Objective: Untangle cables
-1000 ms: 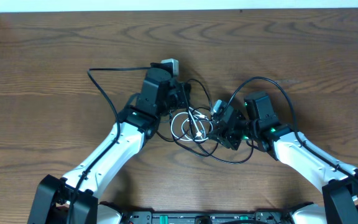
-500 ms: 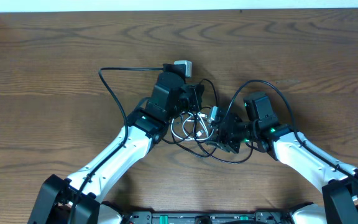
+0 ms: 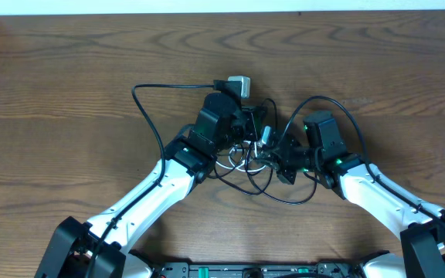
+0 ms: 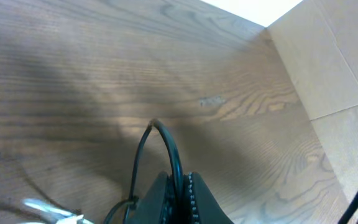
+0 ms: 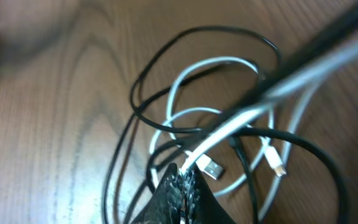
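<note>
Overhead, tangle: black cable [image 3: 161, 86] and white cable [image 3: 229, 163] are knotted together mid-table [image 3: 68, 69]. The black one loops out right.
Left wrist, left gripper [image 4: 180, 180]: fingers squeezed together on the black cable, which arches up off the wood.
Right wrist, right gripper [image 5: 184, 173]: fingers pinching a white cable strand, with loops of both cables just beyond.
</note>
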Robot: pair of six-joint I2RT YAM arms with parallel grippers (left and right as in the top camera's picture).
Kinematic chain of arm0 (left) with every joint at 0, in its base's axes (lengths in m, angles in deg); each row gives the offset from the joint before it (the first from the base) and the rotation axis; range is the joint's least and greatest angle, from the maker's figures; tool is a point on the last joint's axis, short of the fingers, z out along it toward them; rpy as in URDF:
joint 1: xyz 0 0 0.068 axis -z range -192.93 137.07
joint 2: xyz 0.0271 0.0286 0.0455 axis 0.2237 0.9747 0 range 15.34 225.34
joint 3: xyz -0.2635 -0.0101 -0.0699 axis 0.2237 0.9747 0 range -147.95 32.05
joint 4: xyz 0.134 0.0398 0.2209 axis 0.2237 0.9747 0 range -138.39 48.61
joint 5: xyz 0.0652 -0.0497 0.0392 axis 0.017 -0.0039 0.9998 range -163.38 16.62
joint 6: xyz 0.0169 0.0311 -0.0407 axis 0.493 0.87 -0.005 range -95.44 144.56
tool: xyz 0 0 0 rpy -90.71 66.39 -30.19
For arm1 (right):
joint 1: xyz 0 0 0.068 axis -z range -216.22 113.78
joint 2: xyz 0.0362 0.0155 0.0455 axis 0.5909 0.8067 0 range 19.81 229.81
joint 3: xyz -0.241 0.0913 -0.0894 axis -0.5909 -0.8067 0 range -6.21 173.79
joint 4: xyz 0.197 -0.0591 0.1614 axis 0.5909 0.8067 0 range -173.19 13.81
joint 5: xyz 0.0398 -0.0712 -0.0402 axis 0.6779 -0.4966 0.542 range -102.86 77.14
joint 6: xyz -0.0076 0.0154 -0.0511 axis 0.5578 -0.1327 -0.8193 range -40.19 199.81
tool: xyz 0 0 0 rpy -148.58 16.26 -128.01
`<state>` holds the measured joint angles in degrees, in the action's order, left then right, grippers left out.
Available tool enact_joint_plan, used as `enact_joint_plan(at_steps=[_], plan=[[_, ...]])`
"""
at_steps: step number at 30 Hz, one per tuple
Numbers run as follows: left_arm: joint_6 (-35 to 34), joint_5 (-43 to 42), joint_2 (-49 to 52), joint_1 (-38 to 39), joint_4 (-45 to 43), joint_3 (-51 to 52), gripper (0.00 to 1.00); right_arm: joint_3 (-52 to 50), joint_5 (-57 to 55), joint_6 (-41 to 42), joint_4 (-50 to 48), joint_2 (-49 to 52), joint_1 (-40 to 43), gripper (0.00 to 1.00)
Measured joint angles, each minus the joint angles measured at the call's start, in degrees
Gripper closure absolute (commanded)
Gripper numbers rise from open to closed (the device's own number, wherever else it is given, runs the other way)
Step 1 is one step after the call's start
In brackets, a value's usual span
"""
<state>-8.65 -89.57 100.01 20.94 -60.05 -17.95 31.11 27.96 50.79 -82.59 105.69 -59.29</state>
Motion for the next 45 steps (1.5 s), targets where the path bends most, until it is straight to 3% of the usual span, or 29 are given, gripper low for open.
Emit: enact_joint_plan(at_steps=[4, 8, 11, 14, 20, 24, 27, 30, 35, 39, 45], plan=[[0.68, 1.68, 0.00, -0.07, 7.85, -0.13, 0.92, 0.00, -15.32, 10.01, 0.39, 0.00, -0.07, 0.99], [1.84, 8.74, 0.20, -1.64, 21.99, -0.20, 0.93, 0.00, -40.46, 26.82, 2.27, 0.00, 0.48, 0.99], [1.99, 13.22, 0.35, -5.31, 30.91, -0.11, 0.92, 0.00, -52.30, 32.89, 2.54, -0.04, 3.08, 0.99], [2.01, 15.54, 0.37, -10.14, 34.75, -0.17, 0.93, 0.00, -60.19, 35.95, 2.43, -1.64, 8.68, 0.99], [2.25, 16.79, 0.37, -18.45, 36.15, -0.17, 0.93, 0.00, -65.64, 37.62, 2.10, -11.52, 25.49, 0.99], [4.15, 17.00, 0.37, -23.39, 36.30, -0.17, 0.92, 0.00, -65.66, 37.83, 2.71, -15.87, 37.46, 0.99], [4.76, 15.47, 0.35, -24.65, 35.47, -0.17, 0.92, 0.00, -55.17, 38.03, 2.89, -16.00, 41.92, 0.95], [4.79, 9.66, 0.33, -24.46, 32.74, -0.17, 0.93, 0.00, -37.29, 37.48, 2.93, -15.54, 42.40, 0.88], [4.83, -4.39, 0.31, -19.63, 21.62, -0.07, 0.93, 0.00, -18.86, 34.62, 4.17, -13.46, 34.18, 0.85], [4.55, -12.15, 0.31, -13.20, 9.92, 0.02, 0.92, 0.00, -13.84, 27.15, 5.01, -13.35, 23.45, 0.71], [2.29, -15.93, 0.26, -6.54, -3.96, 0.04, 0.93, 0.00, -11.17, 15.30, 5.64, -13.22, 7.78, 0.50]])
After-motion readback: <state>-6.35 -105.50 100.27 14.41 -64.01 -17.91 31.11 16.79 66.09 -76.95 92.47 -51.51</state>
